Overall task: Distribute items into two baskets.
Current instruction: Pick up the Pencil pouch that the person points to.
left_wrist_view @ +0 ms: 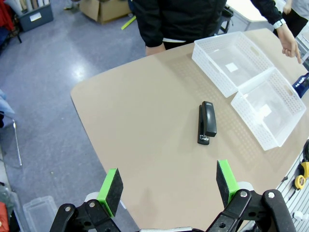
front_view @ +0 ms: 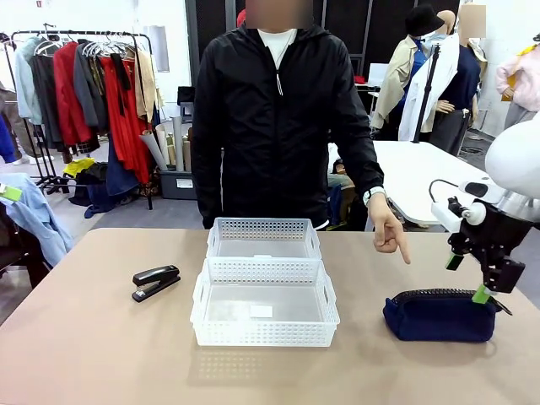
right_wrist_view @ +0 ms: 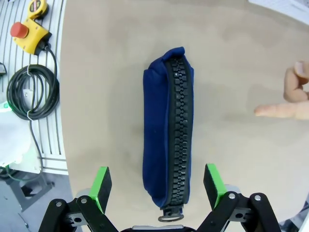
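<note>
Near basket sits at mid-table, long side toward the robot, and serves as the reference here. Right of the near basket and well apart from it, the navy pouch lies flat on the tabletop, zipper uppermost. The right gripper hangs over the end of the pouch farthest from the near basket, fingers spread wide. In the right wrist view the pouch runs lengthwise between the two green pads, ring-pull end nearest the gripper. Contact with the fabric cannot be confirmed. Left of the near basket, a clear gap away, the black stapler rests closed on the tabletop. The left gripper is held high above the table on the stapler's side of the near basket, fingers apart, nothing between them. The far basket stands directly behind the near basket, rims touching. Behind and right of the near basket, the person's hand points one finger down at the table short of the pouch.
</note>
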